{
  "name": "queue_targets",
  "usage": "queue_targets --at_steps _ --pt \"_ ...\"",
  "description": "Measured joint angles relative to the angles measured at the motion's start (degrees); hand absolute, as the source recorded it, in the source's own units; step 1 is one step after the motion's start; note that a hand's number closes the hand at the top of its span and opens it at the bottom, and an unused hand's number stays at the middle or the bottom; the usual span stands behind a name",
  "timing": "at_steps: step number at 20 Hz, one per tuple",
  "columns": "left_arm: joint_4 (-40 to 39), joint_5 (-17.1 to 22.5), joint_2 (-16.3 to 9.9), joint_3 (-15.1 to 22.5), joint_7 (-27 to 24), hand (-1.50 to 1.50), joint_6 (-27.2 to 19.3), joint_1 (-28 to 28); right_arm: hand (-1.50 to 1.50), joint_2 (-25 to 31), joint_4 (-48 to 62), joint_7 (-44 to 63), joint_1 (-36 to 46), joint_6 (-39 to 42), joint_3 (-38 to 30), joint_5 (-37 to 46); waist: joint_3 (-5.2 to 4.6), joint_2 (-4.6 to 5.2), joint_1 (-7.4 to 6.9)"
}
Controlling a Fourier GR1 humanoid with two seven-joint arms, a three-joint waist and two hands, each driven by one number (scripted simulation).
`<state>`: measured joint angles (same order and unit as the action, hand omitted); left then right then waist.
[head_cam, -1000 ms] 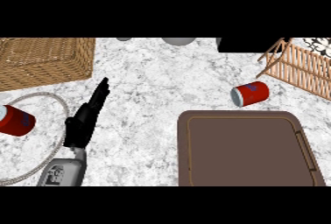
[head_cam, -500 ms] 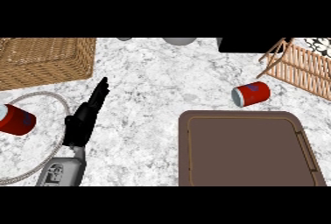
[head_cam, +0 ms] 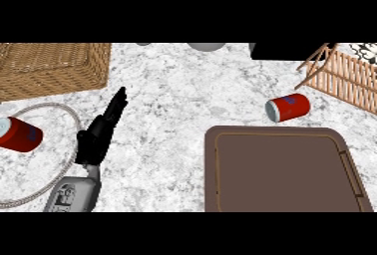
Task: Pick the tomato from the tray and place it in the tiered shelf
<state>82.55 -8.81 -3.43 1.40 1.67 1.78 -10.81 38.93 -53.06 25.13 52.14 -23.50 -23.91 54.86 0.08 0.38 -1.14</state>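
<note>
The brown tray point(head_cam: 283, 172) lies at the lower right of the counter with nothing visible on it. No tomato shows anywhere in the head view. The wooden tiered shelf point(head_cam: 344, 75) stands at the upper right, cut off by the frame edge. My left hand point(head_cam: 101, 132) rests at the left with straight fingers pointing up the counter, holding nothing. My right hand is out of view.
A red drink can lies on its side between the tray and the shelf. Another red drink can sits at the far left inside a loop of grey hose point(head_cam: 59, 108). A wicker basket point(head_cam: 48, 67) fills the upper left.
</note>
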Motion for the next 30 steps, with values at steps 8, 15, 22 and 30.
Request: queue_targets --at_steps 8,15,22,30 --pt "-0.73 -0.60 0.19 0.03 -0.85 0.00 -0.46 0.15 1.50 0.61 8.70 -13.54 2.42 -7.13 -7.42 -11.90 0.00 0.01 0.05" --pt "-0.80 -0.21 -0.48 -0.53 -0.19 0.00 0.35 -1.11 1.50 4.66 20.58 -19.85 4.99 -9.89 -9.04 -14.11 -0.06 0.20 -0.31" --pt "0.03 -1.14 0.51 0.21 0.09 0.00 -0.87 -0.28 -1.50 7.75 26.69 -10.82 3.31 -15.33 -7.07 -8.31 -0.06 0.01 0.00" --pt "-0.57 -0.67 -0.13 -0.46 -0.57 0.00 -0.07 0.13 -1.50 7.29 25.31 -14.08 2.76 -15.58 -10.48 -15.36 -0.04 -0.16 0.39"
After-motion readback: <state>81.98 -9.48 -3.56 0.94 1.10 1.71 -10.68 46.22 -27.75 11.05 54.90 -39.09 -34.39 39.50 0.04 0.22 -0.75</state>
